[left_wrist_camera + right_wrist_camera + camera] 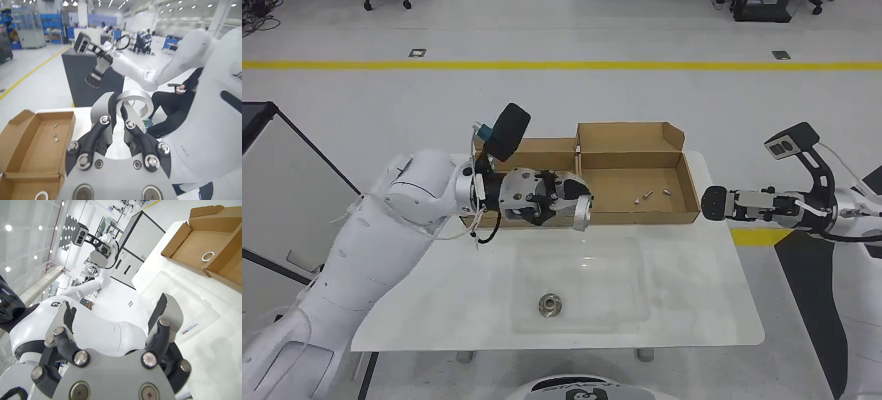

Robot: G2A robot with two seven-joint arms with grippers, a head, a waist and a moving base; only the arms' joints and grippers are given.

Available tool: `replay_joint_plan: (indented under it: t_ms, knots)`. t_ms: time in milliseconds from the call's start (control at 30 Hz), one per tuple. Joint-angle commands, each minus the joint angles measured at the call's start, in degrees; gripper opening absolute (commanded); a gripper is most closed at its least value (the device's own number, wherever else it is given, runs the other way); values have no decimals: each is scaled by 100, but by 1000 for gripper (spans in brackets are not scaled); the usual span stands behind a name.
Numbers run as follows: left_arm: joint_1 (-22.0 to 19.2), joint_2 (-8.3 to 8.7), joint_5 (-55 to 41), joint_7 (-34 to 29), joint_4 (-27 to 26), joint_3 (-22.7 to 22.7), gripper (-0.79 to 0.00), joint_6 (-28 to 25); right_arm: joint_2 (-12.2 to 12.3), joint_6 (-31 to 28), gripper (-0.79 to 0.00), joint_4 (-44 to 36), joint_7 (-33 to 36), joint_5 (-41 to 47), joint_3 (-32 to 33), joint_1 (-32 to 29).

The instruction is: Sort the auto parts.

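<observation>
Nearest me, in front of the box, sits the clear tray with one round metal part lying in it. Past the tray, at the box's front wall and about level with its middle divider, my left gripper hangs above the table. It has the ring pinched through its wall, one finger inside the hole and one outside, nearly closed. I cannot tell which compartment it is over. Inside the box are bolts in the right front compartment and a white ring in the left one. My judgement: rings go with the white ring, so the drop is left of the divider, not among the bolts. To do it well, carry the ring clear over the front wall, well left of the divider. Lower it close to the cardboard floor, spread only enough to free the inner finger, then lift straight out so nothing snags. Dropped from height, it may roll or bounce. Off the box's right end, my right gripper is spread wide, holding nothing.
</observation>
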Motion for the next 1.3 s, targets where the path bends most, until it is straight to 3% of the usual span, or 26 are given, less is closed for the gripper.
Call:
replay_joint_plan:
  t_ms: [0, 200, 700, 1033, 1267]
  knots:
    - [-6, -27, -206, 196, -20, 1, -785, -45, 0, 0, 0, 0, 0, 0, 0, 0]
    - [92, -109, -571, 582, -132, -142, -785, -45, 0, 0, 0, 0, 0, 0, 0, 0]
    - [115, -118, -415, 486, -103, -231, -785, -22, 0, 0, 0, 0, 0, 0, 0, 0]
    - [415, -330, -928, 1984, -593, -320, -785, -45, 0, 0, 0, 0, 0, 0, 0, 0]
    - [561, -591, -1871, 2479, -855, -341, -785, -45, 0, 0, 0, 0, 0, 0, 0, 0]
